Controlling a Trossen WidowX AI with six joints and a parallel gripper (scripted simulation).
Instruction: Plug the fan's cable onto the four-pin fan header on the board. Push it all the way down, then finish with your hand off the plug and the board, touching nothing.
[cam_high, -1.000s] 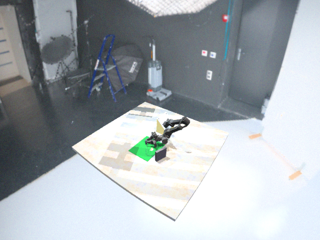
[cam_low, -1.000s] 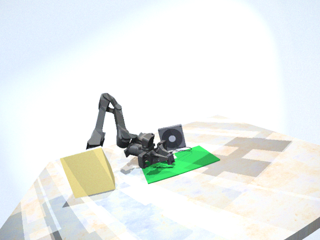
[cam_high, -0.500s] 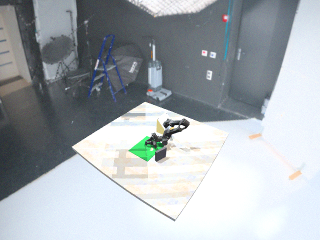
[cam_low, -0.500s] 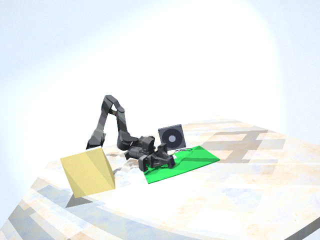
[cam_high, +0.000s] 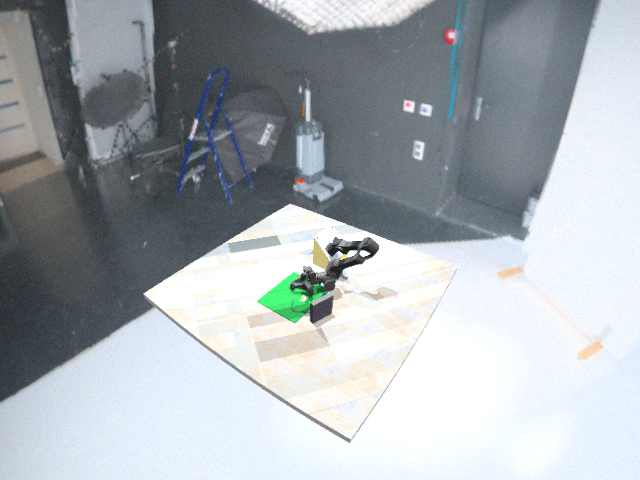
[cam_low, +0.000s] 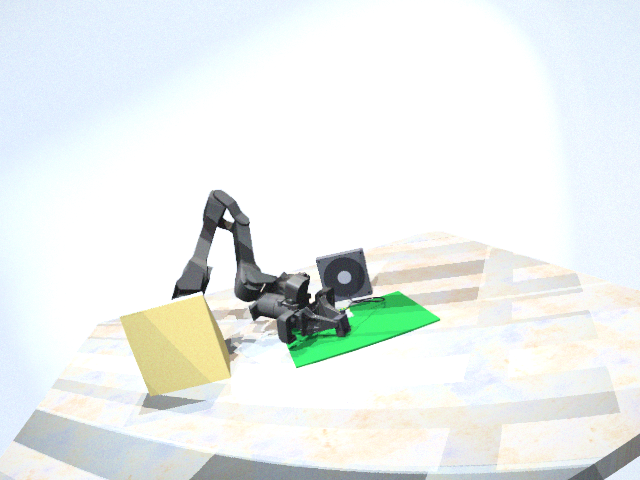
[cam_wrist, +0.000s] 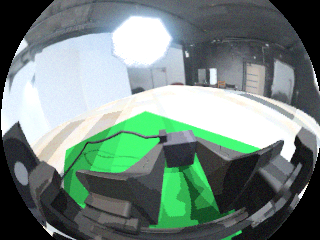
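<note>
My gripper (cam_high: 301, 289) (cam_low: 341, 313) (cam_wrist: 179, 142) is shut on the dark, box-shaped plug (cam_wrist: 179, 145), low over the green board (cam_high: 273, 299) (cam_low: 408, 312) (cam_wrist: 145, 121). The plug stands out between the fingertips in the wrist view. Its thin black cable (cam_wrist: 122, 132) leaves it to the left and curves to the dark square fan (cam_high: 321, 308) (cam_low: 343, 276) (cam_wrist: 19, 172), which stands upright beside the board. A small white piece (cam_high: 303, 298) (cam_low: 349, 313), seemingly the header, shows close by the fingertips. Plug and fingers hide its pins, so whether the plug touches it cannot be told.
A pale yellow block (cam_high: 320, 254) (cam_low: 175, 343) stands near the arm's base, to the left of the board in the exterior view. The fan stands close beside the gripper. The loose cable loops over the board near the fan. The table's outer edges show in the top and exterior views.
</note>
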